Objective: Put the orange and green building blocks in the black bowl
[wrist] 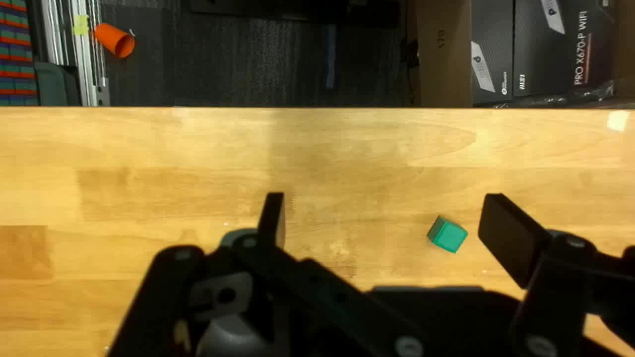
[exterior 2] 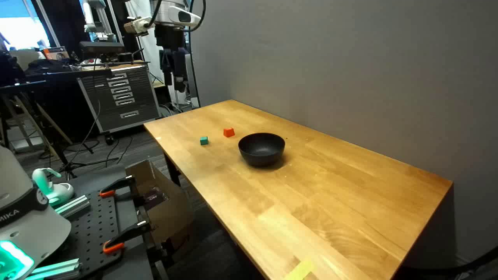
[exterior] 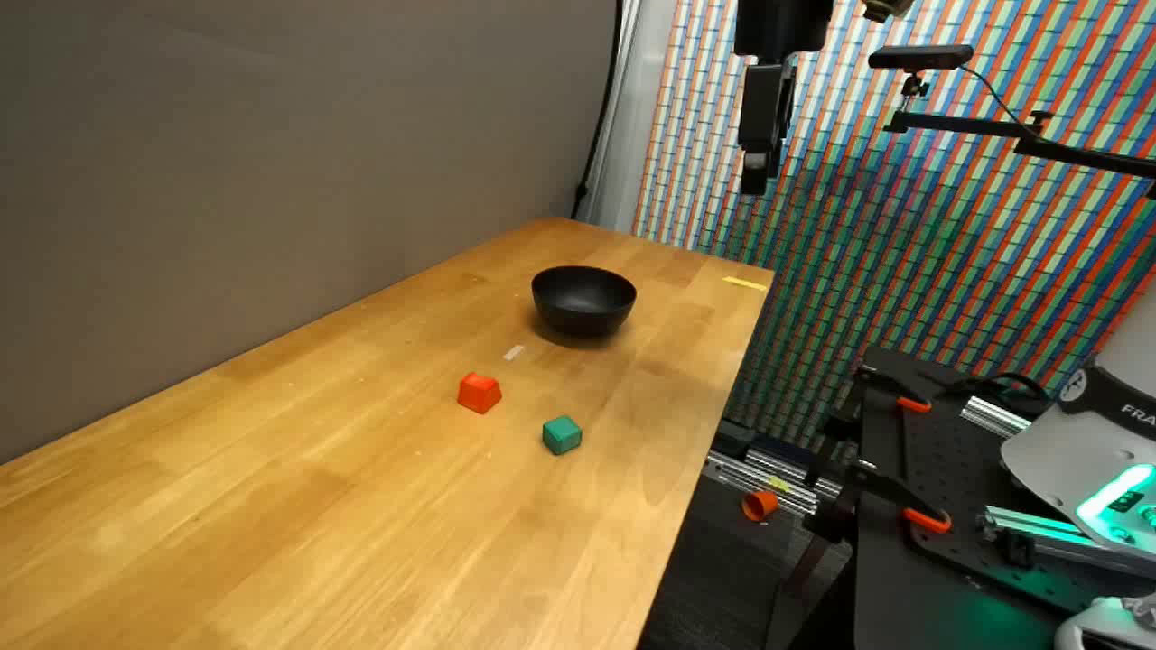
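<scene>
Wrist view: gripper (wrist: 387, 223) empty, jaws spread wide, high above table (wrist: 347, 148); green block (wrist: 448, 234) shows between them, off-centre and skewed. Both exterior views: orange block (exterior: 479, 394) near it, both outside the black bowl (exterior: 584, 302). Likely step: pick green first. Centre over it, rotate jaws to match opposite faces, descend straight, then pinch.

Desk (exterior: 361, 487): quantity one. On desk: orange building block (exterior: 479, 394), quantity one; green building block (exterior: 562, 435), quantity one; combined block total, two; black bowl (exterior: 583, 320), quantity one; yellow tape strip (exterior: 745, 283), quantity one. In wrist view: fingers (wrist: 511, 240), quantity two; orange cup (wrist: 113, 39), quantity one. In both exterior views: orange-tipped clamps (exterior 2: 133, 231), quantity two; robot base (exterior: 1070, 451), quantity one. In an exterior view: drawer cabinet (exterior 2: 120, 97), quantity one; cardboard box (exterior 2: 171, 221), quantity one.
</scene>
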### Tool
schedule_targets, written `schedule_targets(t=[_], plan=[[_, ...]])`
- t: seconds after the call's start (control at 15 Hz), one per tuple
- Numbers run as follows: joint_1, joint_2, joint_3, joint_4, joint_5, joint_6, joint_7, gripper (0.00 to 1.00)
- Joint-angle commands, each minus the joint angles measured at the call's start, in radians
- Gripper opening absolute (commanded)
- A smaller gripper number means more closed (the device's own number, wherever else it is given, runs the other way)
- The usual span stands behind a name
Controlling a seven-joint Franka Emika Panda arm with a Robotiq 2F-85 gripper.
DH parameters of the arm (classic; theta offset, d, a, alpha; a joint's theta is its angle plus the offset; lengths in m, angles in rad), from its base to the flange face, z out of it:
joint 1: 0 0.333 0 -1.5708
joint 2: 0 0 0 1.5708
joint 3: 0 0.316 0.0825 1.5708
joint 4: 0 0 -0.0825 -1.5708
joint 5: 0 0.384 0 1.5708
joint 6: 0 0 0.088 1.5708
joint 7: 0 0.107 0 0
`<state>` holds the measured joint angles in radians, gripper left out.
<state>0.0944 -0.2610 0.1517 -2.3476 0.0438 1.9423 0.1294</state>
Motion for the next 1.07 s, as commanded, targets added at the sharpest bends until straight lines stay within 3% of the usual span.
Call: schedule_targets(t=[0.0, 0.27, 0.67, 1.0], plan=[[0.007, 0.0, -0.006, 0.004, -0.002, -0.001, 0.002, 1.0], [0.004, 0.032, 0.0, 0.015, 0.001, 0.034, 0.037, 1.0], [0.054, 0.345, 0.06, 0.07, -0.03, 0.335, 0.162, 1.0], [0.135, 0.593, 0.024, 0.165, -0.136, 0.472, 0.255, 1.0]])
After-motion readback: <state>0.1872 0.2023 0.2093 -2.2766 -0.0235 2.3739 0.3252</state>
